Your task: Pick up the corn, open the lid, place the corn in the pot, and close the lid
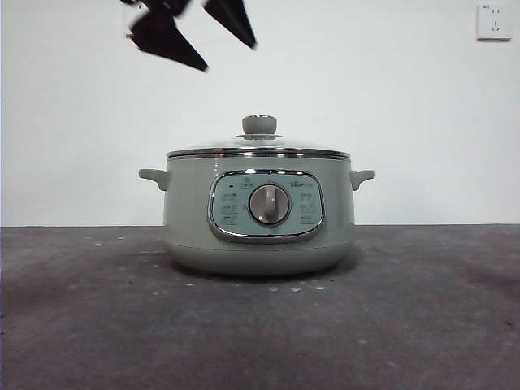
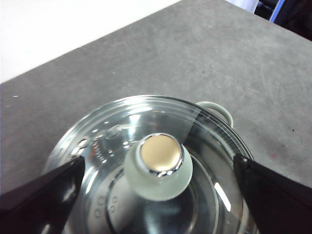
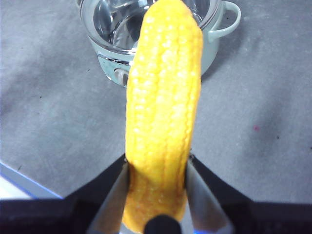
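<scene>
On the dark grey table [image 1: 422, 325] stands the squat, round, pale sage-green electric pot [image 1: 258, 215], its chrome-framed control panel [image 1: 266, 205] and silver dial [image 1: 269, 204] facing the front camera. Seated on it is the round clear glass lid [image 2: 146, 161] with a shiny metal rim and a sage-green knob [image 2: 159, 166], which carries a glossy metal cap.

Left gripper [image 2: 158, 180]: hangs above the lid, clear of it, black jaws spread wide, one on either side of the knob and touching neither knob nor glass. In the front view the same jaws appear as two dark pointed tips near the top edge [image 1: 195, 32], above and slightly to one side of the pot.

Right gripper [image 3: 158, 187]: jaws closed narrowly on one end of the glossy yellow-orange corn cob [image 3: 163, 112], which projects forward towards the pot; it is raised over the table, apart from the pot.
</scene>
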Motion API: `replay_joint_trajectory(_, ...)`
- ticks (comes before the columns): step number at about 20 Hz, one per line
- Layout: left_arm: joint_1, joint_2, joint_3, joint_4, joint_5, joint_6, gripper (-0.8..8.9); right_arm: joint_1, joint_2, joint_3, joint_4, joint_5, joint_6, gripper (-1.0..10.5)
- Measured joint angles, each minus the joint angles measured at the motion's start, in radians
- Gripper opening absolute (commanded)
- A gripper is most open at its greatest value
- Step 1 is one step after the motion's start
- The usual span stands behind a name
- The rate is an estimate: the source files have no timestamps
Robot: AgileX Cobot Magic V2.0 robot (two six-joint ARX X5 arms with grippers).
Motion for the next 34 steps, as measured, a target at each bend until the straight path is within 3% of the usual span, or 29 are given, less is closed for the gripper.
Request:
replay_joint_trajectory(7,-0.035,0.138,0.000,0.114,-0.048,0.007,5.96,0.000,-0.032,0.000,-0.009,0.000,0.021,-0.1)
replay_joint_trajectory(17,-0.041,0.215,0.000,0.155,-0.068,0.007,5.92,0.000,-0.032,0.000,-0.032,0.000,0.023,-0.1)
replay_joint_trajectory(18,-0.041,0.217,0.000,0.155,-0.068,0.006,5.73,0.000,-0.032,0.000,-0.032,0.000,0.023,-0.1)
replay_joint_trajectory(22,-0.043,0.218,0.000,0.169,-0.069,0.006,3.10,0.000,-0.032,0.000,-0.032,0.001,0.023,-0.1)
replay_joint_trajectory(27,-0.053,0.218,0.002,0.169,-0.063,0.006,1.25,0.000,-0.031,0.000,-0.034,0.008,0.022,-0.1)
replay_joint_trajectory(31,-0.056,0.217,0.003,0.164,-0.061,0.007,-0.09,0.000,-0.031,0.000,-0.034,0.008,0.022,-0.1)
replay_joint_trajectory(34,-0.055,0.217,0.004,0.163,-0.059,0.006,-0.08,0.000,-0.032,0.000,-0.034,0.008,0.022,-0.1)
